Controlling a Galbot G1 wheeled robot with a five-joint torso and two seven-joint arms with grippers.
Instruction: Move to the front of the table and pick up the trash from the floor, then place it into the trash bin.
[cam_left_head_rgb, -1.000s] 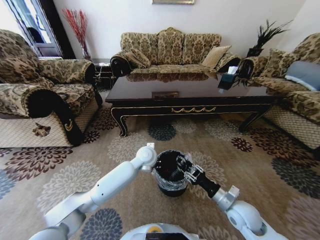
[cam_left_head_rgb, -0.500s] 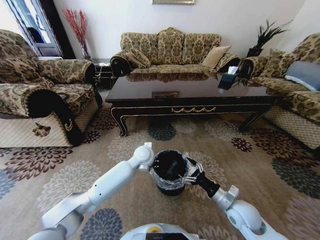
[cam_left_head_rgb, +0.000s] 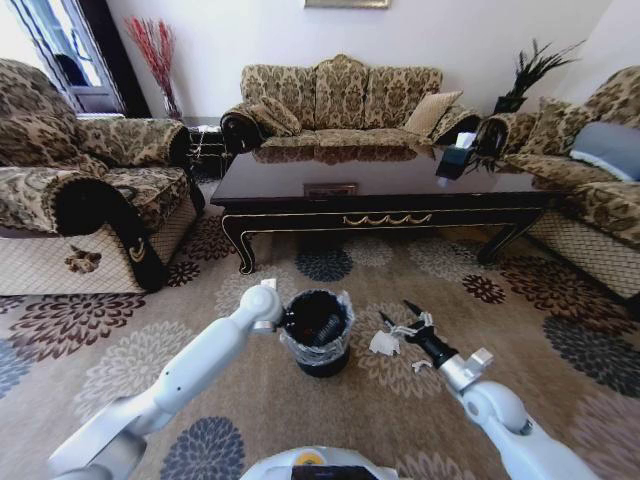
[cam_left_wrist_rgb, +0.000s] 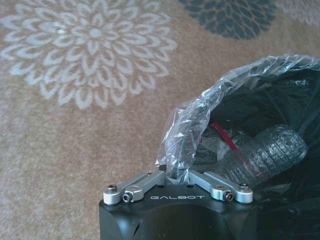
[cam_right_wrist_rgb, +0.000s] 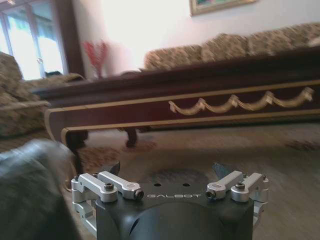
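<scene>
The black trash bin (cam_left_head_rgb: 318, 352) with its clear liner (cam_left_wrist_rgb: 225, 95) stands on the carpet in front of the dark table (cam_left_head_rgb: 380, 190). My left gripper (cam_left_head_rgb: 284, 322) is shut on the bin's left rim, with the liner pinched between its fingers (cam_left_wrist_rgb: 177, 172). Inside the bin lies trash, a crushed clear plastic bottle (cam_left_wrist_rgb: 272, 152) with a red strip. My right gripper (cam_left_head_rgb: 398, 322) hovers low over the carpet just right of the bin, open with nothing between its fingers (cam_right_wrist_rgb: 167, 167). It faces the table's gold-trimmed apron (cam_right_wrist_rgb: 200, 100).
A patterned armchair (cam_left_head_rgb: 80, 190) stands on the left, one sofa (cam_left_head_rgb: 340, 100) behind the table and another (cam_left_head_rgb: 600, 190) on the right. A dark tissue box (cam_left_head_rgb: 455, 155) sits on the table's right end. White crumpled paper and a smaller white scrap lie on the carpet (cam_left_head_rgb: 500, 300) right of the bin.
The bin has shifted left and slightly away, held by my left gripper. My right gripper has drawn out from over the bin to its right side.
</scene>
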